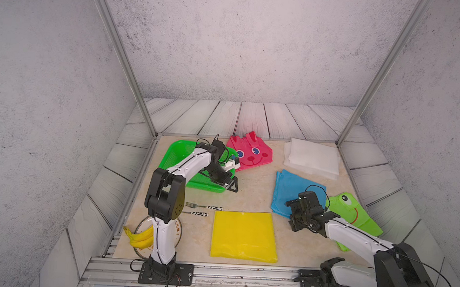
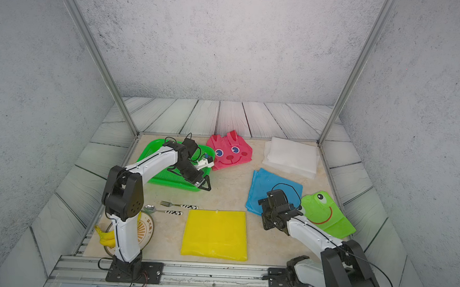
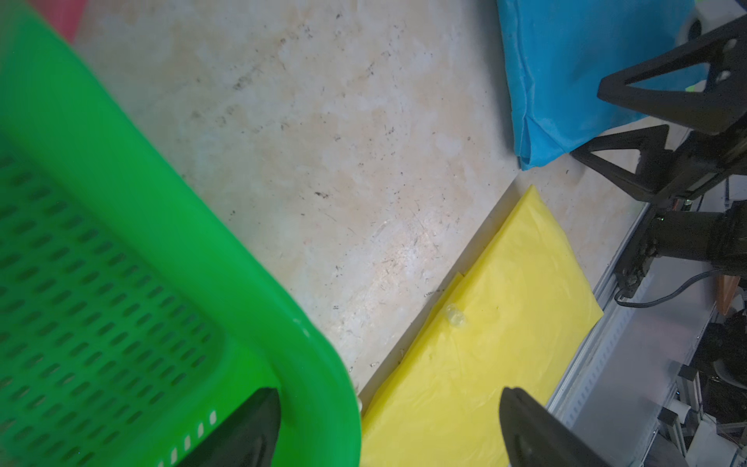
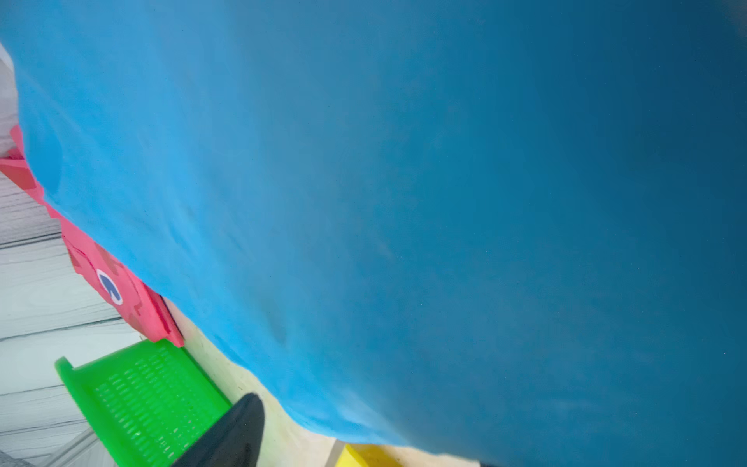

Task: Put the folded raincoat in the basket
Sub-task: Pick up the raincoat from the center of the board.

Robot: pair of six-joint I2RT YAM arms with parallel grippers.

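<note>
Left fingers point(image 3: 246, 428): spread wide, pinching nothing; only blurred tips show in left wrist view, one over basket mesh, the other outside the rim.
Left gripper point(image 3: 386, 408): astride basket's near corner; rim contact unclear.
Right fingers point(image 4: 230, 436): one tip in right wrist view, the other cut off; left wrist view shows both apart.
Right gripper point(image 3: 590, 119): low at blue folded raincoat's near edge; touching or not, cannot tell.
Blue folded raincoat point(image 1: 288, 190): flat on table point(image 1: 253, 188), outside basket, well apart from it; near corner hidden by gripper in both top views.
Basket point(image 1: 203, 187): far left; middle hidden by left arm.
Yellow raincoat point(image 1: 243, 236): front centre.
Pink bunny raincoat point(image 1: 252, 153): just beside basket.
Frog raincoat point(image 1: 352, 210): partly under right arm.
</note>
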